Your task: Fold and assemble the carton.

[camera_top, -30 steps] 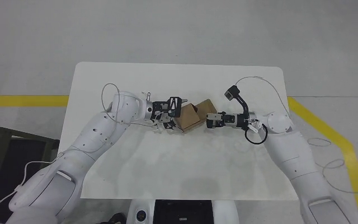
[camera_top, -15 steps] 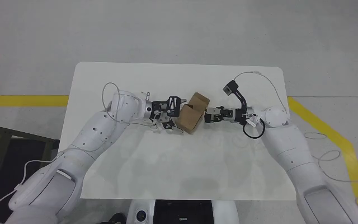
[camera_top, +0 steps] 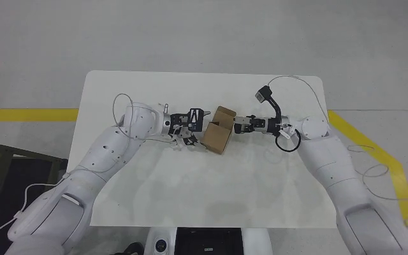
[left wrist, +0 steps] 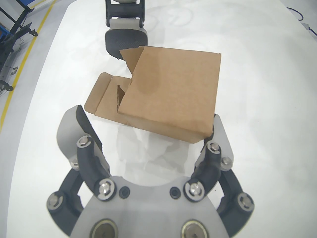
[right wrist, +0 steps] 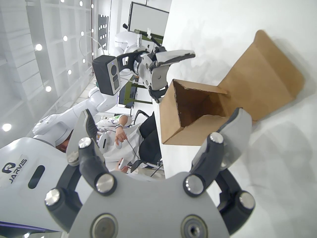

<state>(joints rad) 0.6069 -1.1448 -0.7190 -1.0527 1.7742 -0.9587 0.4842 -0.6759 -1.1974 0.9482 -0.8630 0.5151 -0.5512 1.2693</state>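
A brown carton (camera_top: pixel 217 132) lies on its side in the middle of the white table (camera_top: pixel 127 89), part folded into a box. In the left wrist view the carton (left wrist: pixel 171 92) shows a closed flat panel, with a loose flap (left wrist: pixel 101 95) spread on the table beside it. My left gripper (left wrist: pixel 146 117) is open, and one finger (left wrist: pixel 219 130) touches the carton's near corner. In the right wrist view the carton's open mouth (right wrist: pixel 198 105) faces my right gripper (right wrist: pixel 161 120), which is open. One of its fingers (right wrist: pixel 237 122) is at the mouth's edge, by the lid flap (right wrist: pixel 267 80).
The two grippers (camera_top: pixel 196 124) (camera_top: pixel 237 123) flank the carton from opposite sides. Bare table lies all round it, with the far edge (camera_top: pixel 204 72) well behind. Yellow floor tape (camera_top: pixel 38 115) runs past the table's sides.
The right gripper has moved toward the table's far side and closer to the carton. The carton has turned and slid a little toward the left gripper, which stayed nearly still.
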